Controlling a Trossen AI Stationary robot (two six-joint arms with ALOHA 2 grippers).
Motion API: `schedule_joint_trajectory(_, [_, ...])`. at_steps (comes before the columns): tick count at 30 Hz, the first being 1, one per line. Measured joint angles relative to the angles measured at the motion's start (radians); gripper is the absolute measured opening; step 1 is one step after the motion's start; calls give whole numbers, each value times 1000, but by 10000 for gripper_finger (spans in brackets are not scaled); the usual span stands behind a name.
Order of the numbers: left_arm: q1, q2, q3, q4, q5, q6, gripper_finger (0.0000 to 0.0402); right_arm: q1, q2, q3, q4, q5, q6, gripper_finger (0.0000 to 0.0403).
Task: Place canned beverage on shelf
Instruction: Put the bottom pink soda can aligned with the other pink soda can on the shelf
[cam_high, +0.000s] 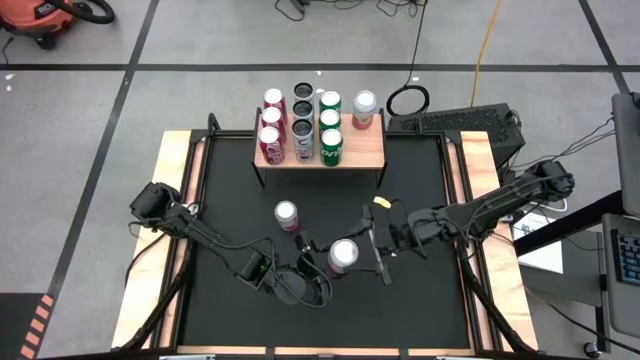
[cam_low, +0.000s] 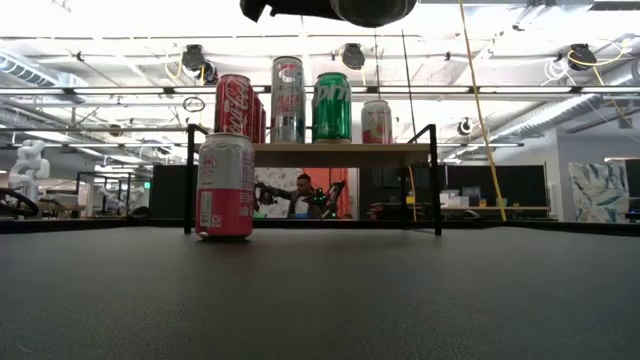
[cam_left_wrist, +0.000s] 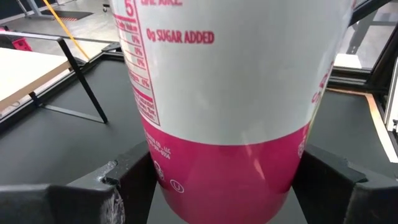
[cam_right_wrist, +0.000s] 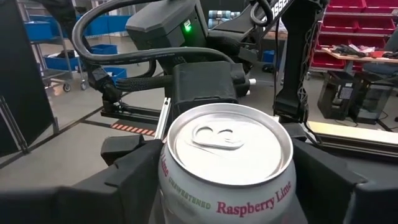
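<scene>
Left gripper: closed on the held can, one finger pressed to each side of the pink lower band; the can is seen upright between both fingers in the left wrist view.
Right gripper: also set around the held can, its fingers standing close at either side of the can's top; whether they press the metal cannot be told.
Held can: white above, pink below, silver lid with tab seen, "Raspberry Lime" read on the rim band; raised off the mat, near the front middle of the table, well apart from the shelf.
Second can: same pink-and-white kind, stood upright on the black mat, alone, between the grippers and the shelf.
Shelf: light-wood board on thin black legs at the far side of the mat.
Shelf cans: red ones in the left row, dark-topped ones next, green ones third, a single pink-and-white can at the right rear corner; right front of the board is bare.
Room behind: a person is seen under the shelf in the low view.
</scene>
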Motion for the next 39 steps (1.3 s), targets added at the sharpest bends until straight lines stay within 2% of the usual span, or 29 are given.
schedule_joint_trajectory(14, [1,0,0,2,13,1,306,0,-18,0,-38,-2,-21,282])
schedule_joint_trajectory(21, [0,-6,1,24,18,-1,384,1,-16,-4,-82,-6,-30,281])
schedule_joint_trajectory(23, [0,-6,2,26,19,0,393,0,-16,-4,-84,-2,-28,281])
schedule_joint_trajectory(31, [-17,-5,2,-8,2,3,386,-1,-46,-3,-138,0,-37,281])
schedule_joint_trajectory(39, [-51,-2,1,-58,-50,9,386,-46,-216,-3,-292,0,-99,281])
